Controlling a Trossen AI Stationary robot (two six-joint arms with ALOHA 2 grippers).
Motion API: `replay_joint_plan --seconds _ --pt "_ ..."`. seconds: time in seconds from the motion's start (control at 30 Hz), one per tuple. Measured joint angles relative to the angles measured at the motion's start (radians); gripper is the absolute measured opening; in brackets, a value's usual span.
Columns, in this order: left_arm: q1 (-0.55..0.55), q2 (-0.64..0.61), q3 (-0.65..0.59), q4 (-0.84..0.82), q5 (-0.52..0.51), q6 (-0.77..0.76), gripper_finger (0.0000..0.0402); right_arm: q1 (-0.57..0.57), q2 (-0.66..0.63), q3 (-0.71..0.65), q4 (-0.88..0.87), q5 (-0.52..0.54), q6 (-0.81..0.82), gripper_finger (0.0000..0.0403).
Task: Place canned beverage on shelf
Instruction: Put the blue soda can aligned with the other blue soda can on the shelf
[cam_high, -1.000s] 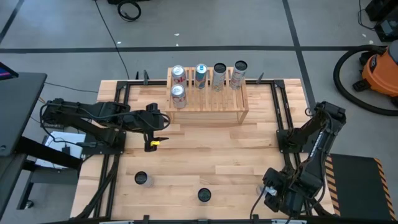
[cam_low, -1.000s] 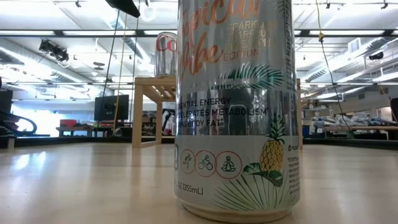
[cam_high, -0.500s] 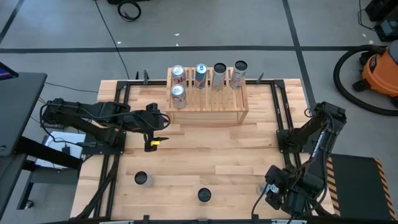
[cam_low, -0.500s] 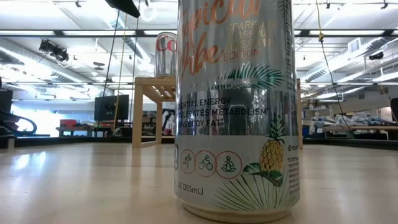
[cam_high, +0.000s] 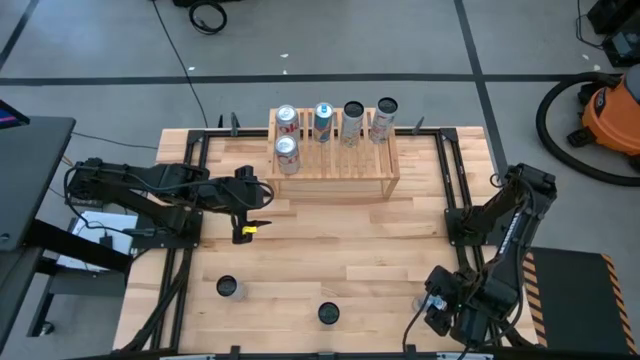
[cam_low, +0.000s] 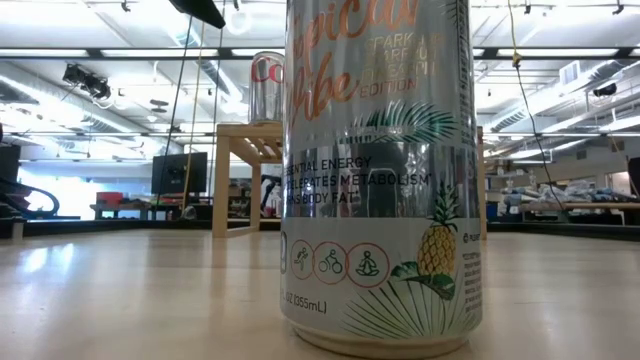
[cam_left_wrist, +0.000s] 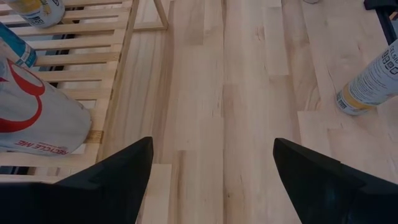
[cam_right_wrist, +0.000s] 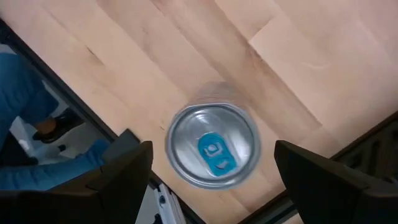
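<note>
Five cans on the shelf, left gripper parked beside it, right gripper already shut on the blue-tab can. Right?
Not quite. In the right wrist view the right gripper is open, hovering above the blue-tab can, its fingers spread well clear of it. The rest holds: the high view shows five cans on the shelf, with the left gripper beside it.

The wooden table (cam_high: 330, 250) carries the shelf (cam_high: 335, 160) just beyond the left gripper (cam_high: 262, 205), plus three upright cans.

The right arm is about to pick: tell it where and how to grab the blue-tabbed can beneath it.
Grip the can by its round side wall just under the rim, coming straight down. It stands upright, and the right tool hangs open above it, a finger to each side.
</note>
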Motion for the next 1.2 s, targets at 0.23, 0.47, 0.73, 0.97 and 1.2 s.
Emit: replay_joint_plan --seconds 0.23,0.47,0.73,0.97,1.2 --pt "0.000 0.000 0.000 0.000 0.000 0.000 0.0334 0.000 0.000 -0.010 0.043 -0.001 -0.003 0.0345" --pt "0.000 0.000 0.000 0.000 0.000 0.000 0.0334 0.000 0.000 -0.010 0.003 0.028 0.019 0.0345" --pt "0.000 0.000 0.000 0.000 0.000 0.000 0.0334 0.000 0.000 -0.010 0.036 0.026 0.027 0.0345" --pt "0.000 0.000 0.000 0.000 0.000 0.001 0.0334 0.000 0.039 -0.011 0.071 -0.006 0.011 0.0345" --pt "0.000 0.000 0.000 0.000 0.000 0.001 0.0334 0.000 0.073 -0.011 0.060 -0.023 0.004 0.0345"
